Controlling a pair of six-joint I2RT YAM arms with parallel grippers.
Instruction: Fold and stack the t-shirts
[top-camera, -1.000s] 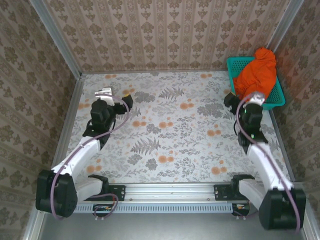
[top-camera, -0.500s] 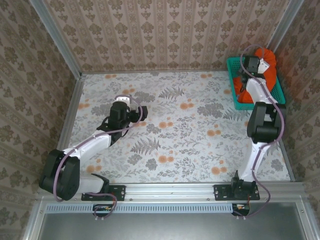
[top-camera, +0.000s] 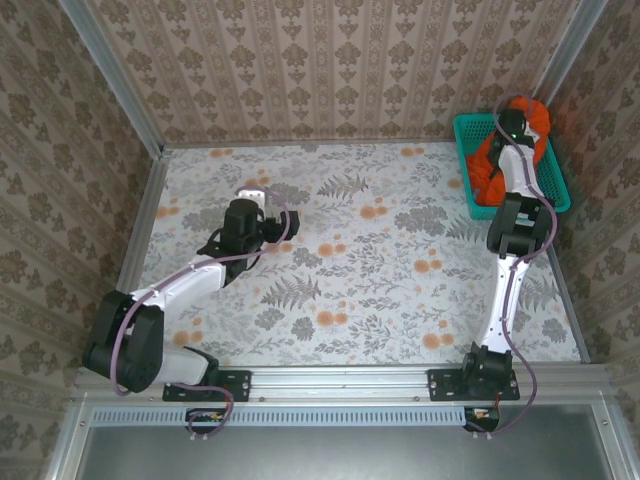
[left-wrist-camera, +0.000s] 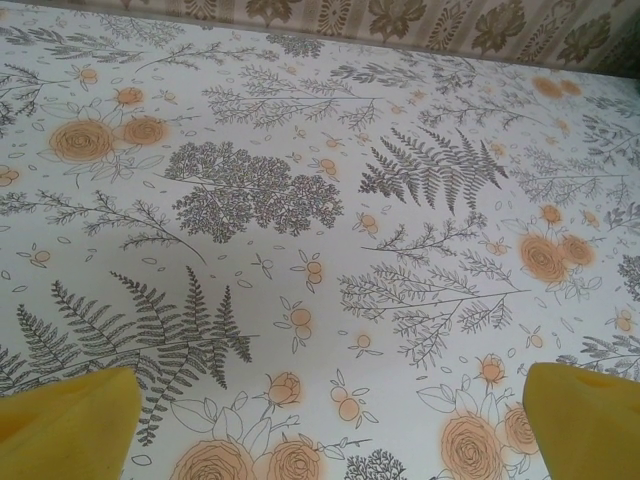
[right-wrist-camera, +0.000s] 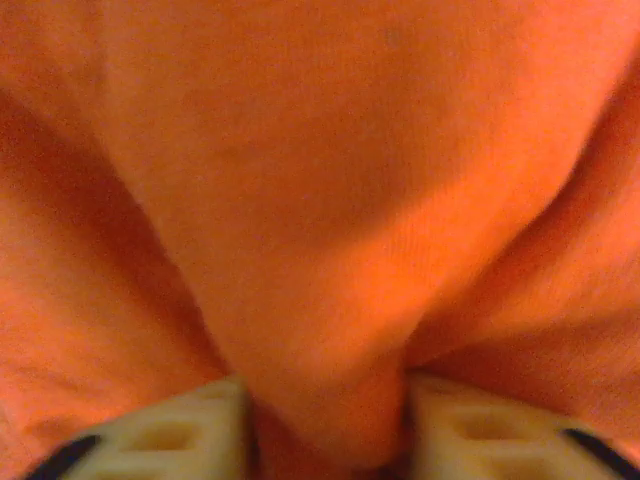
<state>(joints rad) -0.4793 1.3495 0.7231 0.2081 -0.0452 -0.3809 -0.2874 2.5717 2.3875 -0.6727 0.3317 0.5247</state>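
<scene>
Hovering over the left half of the floral-patterned bench (top-camera: 350, 260), the left end effector (top-camera: 278, 226) has its yellow fingers (left-wrist-camera: 65, 420) spread wide. At the far right corner, the bright orange soft cloth t-shirt (top-camera: 538, 118) lies bunched in the teal plastic mesh basket (top-camera: 556, 198). The right end effector (right-wrist-camera: 325, 425), reaching into the basket, pinches a fold of that t-shirt between its cream fingers (right-wrist-camera: 170, 440).

Top external: high behind the near edge, looking down on the worktop (top-camera: 350, 290). Left wrist: low and close over its left half. Right wrist: hard against the orange t-shirt (right-wrist-camera: 330, 180) at the far right corner, shared with top external.
</scene>
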